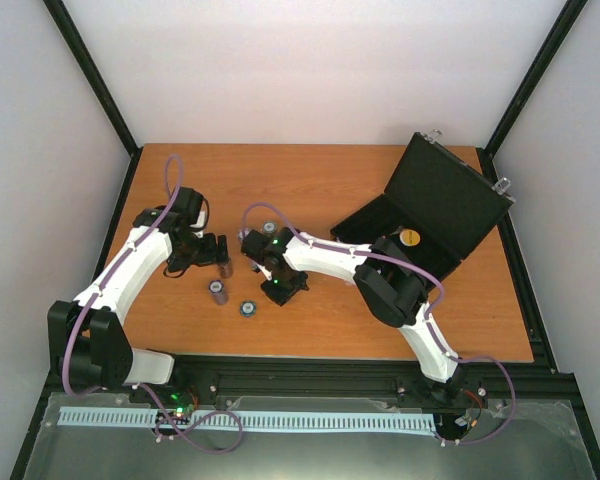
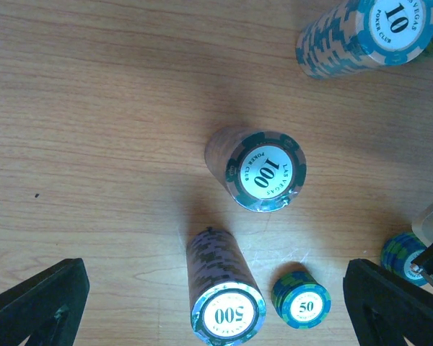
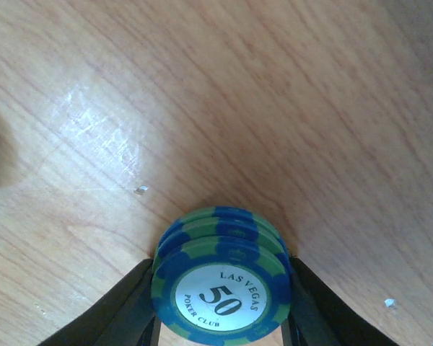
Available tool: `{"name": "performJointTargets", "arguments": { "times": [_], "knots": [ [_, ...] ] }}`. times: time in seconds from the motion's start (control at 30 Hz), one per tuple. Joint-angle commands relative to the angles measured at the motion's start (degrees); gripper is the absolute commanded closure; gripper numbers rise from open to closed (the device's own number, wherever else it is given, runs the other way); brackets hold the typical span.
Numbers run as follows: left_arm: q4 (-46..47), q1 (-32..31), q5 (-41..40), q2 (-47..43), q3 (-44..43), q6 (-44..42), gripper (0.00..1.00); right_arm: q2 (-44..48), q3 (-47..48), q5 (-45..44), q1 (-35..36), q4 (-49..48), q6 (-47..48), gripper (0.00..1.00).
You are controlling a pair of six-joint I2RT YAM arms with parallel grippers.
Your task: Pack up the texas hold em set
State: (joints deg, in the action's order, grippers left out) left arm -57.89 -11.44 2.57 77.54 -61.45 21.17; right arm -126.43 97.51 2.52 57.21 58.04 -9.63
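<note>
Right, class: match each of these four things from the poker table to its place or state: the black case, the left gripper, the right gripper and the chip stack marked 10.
Things:
1. black case
2. left gripper
3. right gripper
4. chip stack marked 10

Places or states:
A. fingers against both sides of a 50 stack
B. lid raised, at the far right of the table
C. jaws wide, holding nothing
D. top right in the left wrist view

Pairs: 1-B, 2-C, 3-A, 4-D
</note>
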Motion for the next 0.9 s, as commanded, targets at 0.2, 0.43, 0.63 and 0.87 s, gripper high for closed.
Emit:
{"name": "performJointTargets", "arguments": {
  "times": [0.2, 0.43, 0.63, 0.87],
  "knots": [
    [1.08, -0.25, -0.28, -0.22, 0.18, -0.41, 0.01, -3.45, -2.33, 2.86, -0.01, -1.41, 1.26, 0.75],
    [1.14, -0.25, -0.36, -0.24, 0.19, -0.31, 0.01, -0.86, 0.54, 3.33, -1.42, -0.33, 0.97, 0.77],
    [1.26, -0.23, -0.22, 0.09, 0.06, -0.31, 0.00, 0.66, 3.29, 4.20, -1.84, 1.34, 2.73, 0.77],
    [1.34, -0.25, -0.10, 0.33, -0.07, -0.38, 0.01, 2.10, 4.59, 4.03, -3.00, 3.07, 1.88, 0.77]
  ]
}}
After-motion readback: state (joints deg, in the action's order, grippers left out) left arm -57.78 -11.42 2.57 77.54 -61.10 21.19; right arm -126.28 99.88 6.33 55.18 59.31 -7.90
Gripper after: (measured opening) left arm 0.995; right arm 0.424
